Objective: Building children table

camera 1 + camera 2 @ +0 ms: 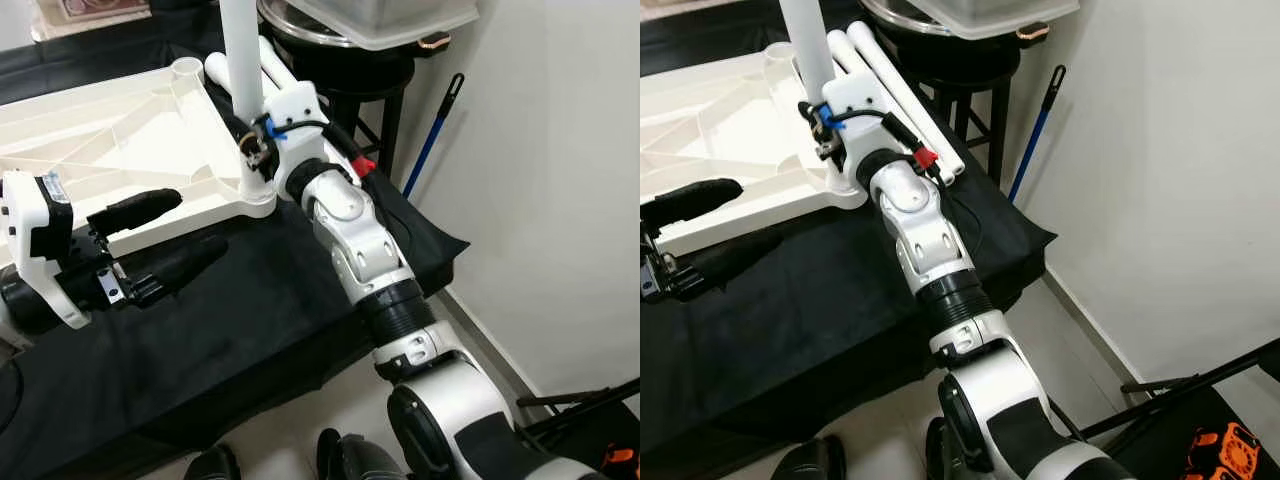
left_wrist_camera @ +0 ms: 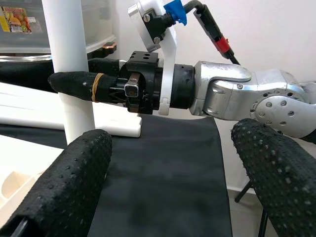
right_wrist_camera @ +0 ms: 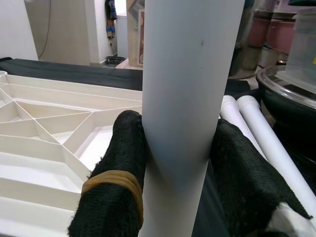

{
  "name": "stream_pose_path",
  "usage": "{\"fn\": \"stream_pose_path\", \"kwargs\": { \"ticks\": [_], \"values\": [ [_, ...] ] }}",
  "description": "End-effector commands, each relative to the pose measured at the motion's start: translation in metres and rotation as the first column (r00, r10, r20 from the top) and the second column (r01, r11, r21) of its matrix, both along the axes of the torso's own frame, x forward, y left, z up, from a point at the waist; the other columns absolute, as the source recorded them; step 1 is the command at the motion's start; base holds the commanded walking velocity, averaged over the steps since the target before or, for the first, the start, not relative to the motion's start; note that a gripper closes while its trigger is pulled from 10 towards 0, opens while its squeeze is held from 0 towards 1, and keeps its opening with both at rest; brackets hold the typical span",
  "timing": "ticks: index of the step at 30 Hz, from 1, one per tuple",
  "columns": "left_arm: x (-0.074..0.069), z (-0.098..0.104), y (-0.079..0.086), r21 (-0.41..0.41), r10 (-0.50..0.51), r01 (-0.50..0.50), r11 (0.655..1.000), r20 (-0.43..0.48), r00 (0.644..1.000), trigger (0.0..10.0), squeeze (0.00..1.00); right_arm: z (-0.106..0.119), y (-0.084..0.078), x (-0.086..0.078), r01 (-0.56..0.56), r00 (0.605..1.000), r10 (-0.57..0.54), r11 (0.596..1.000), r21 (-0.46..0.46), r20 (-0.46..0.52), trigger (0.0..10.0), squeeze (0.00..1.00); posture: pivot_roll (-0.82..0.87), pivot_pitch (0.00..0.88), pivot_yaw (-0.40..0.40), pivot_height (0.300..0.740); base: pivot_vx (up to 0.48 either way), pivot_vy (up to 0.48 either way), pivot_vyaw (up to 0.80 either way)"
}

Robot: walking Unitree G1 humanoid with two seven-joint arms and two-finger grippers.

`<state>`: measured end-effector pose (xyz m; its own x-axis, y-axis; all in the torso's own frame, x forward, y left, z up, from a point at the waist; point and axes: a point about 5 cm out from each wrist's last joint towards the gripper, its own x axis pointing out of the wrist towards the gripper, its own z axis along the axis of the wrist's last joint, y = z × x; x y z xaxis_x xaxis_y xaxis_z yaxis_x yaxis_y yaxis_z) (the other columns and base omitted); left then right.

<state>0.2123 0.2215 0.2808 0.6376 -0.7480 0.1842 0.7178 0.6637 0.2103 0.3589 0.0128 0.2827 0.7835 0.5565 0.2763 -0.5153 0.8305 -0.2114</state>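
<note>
A white plastic table top [image 1: 110, 140] lies upside down on a black cloth. One white leg tube [image 1: 241, 60] stands upright in its near corner socket [image 1: 257, 198]. My right gripper [image 1: 255, 145] is shut on this leg just above the socket, with a black finger [image 3: 116, 163] pressed to each side of it. My left gripper [image 1: 195, 222] hovers open over the cloth by the top's front edge, nothing between its fingers [image 2: 74, 177], and faces the leg. Two spare legs [image 1: 900, 80] lie behind the socket.
A black stool [image 1: 385, 85] carrying a metal bowl and a clear plastic container [image 1: 390, 20] stands behind the table's right end. A blue-handled stick [image 1: 432, 135] leans on the white wall. Black tripod legs [image 1: 580, 405] cross the floor at lower right.
</note>
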Motion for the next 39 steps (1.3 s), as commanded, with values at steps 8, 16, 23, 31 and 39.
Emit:
{"fn": "stream_pose_path", "kwargs": {
  "ticks": [8,16,23,31,39],
  "values": [
    [0.000,-0.003,-0.002,-0.003,-0.012,0.012,1.000,0.006,1.000,10.0,0.00,-0.011,0.020,-0.020,-0.030,0.999,0.030,0.999,-0.020,-0.025,10.0,0.00,0.07,0.230,-0.095,0.740,0.000,0.000,0.00],
    [0.001,-0.002,-0.002,-0.001,-0.016,0.016,1.000,0.009,1.000,10.0,0.00,0.010,-0.003,-0.017,-0.268,0.953,0.275,0.961,0.069,-0.128,10.0,1.00,0.07,0.228,-0.090,0.740,0.000,0.000,0.00],
    [0.000,-0.002,-0.003,-0.004,-0.023,0.023,1.000,0.008,1.000,10.0,0.00,0.016,-0.031,-0.003,-0.455,0.879,0.450,0.890,0.003,-0.156,10.0,1.00,0.08,0.235,-0.090,0.740,0.000,0.000,0.00],
    [-0.002,-0.001,-0.005,0.000,-0.029,0.029,1.000,0.001,1.000,10.0,0.00,0.010,-0.047,0.026,-0.489,0.866,0.469,0.866,-0.104,-0.172,10.0,0.01,0.10,0.254,-0.089,0.740,0.000,0.000,0.00],
    [-0.011,0.001,-0.005,0.014,-0.021,0.021,1.000,-0.016,1.000,10.0,0.00,0.020,-0.040,0.027,-0.577,0.813,0.561,0.813,-0.078,-0.156,10.0,0.00,0.14,0.292,-0.093,0.740,0.000,0.000,0.00]
  ]
}}
